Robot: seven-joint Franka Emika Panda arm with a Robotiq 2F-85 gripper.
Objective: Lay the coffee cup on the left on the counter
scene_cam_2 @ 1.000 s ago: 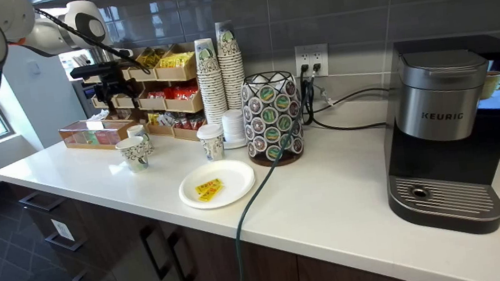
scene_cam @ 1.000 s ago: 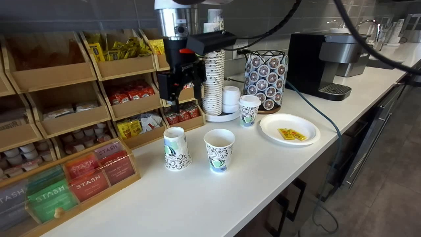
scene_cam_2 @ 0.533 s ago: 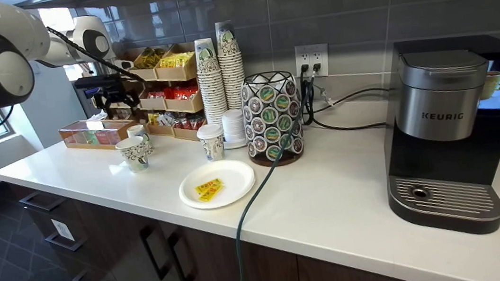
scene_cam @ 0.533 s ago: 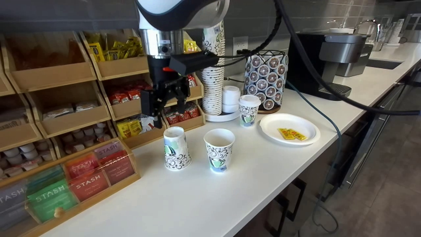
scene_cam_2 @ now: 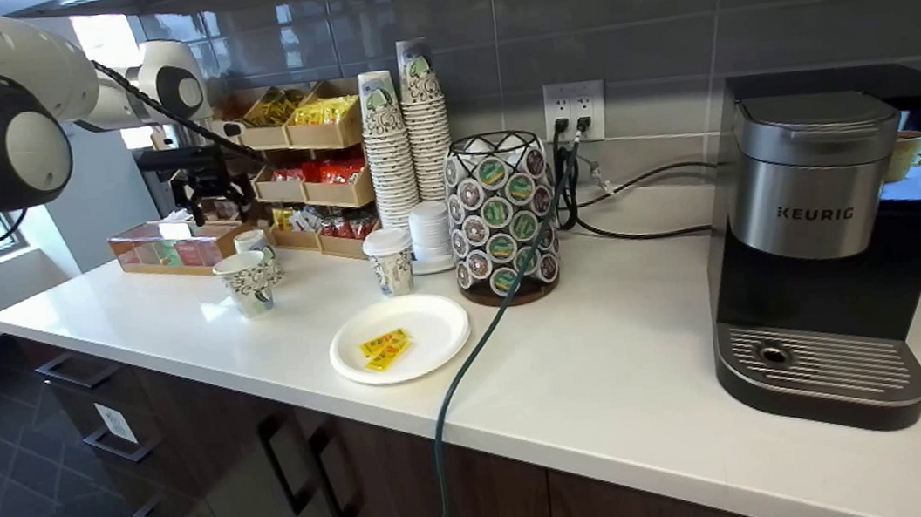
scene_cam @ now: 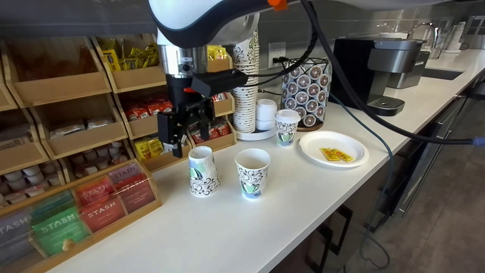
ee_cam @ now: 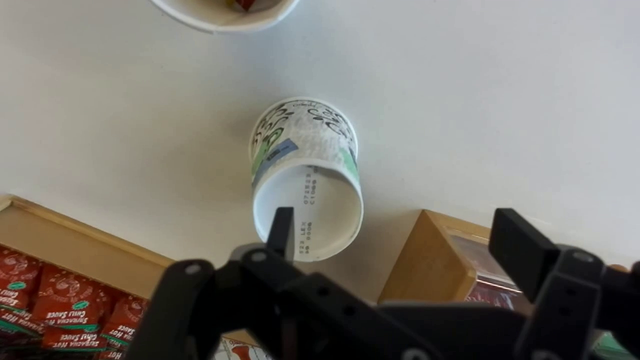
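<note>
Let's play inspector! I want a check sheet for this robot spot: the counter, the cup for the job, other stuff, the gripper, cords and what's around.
Surface: off-white counter, smooth, with straight front edge.
Job's thing: likely the upside-down coffee cup, standing on the counter.
Clutter: upright coffee cup beside it, not touching, something red and yellow inside; lidded cup; white plate holding yellow packets.
Gripper: open, holding nothing, above the counter.
Cables: green cord crosses the counter and hangs over its edge.
Surroundings: wooden rack, cup stacks, coffee maker.
</note>
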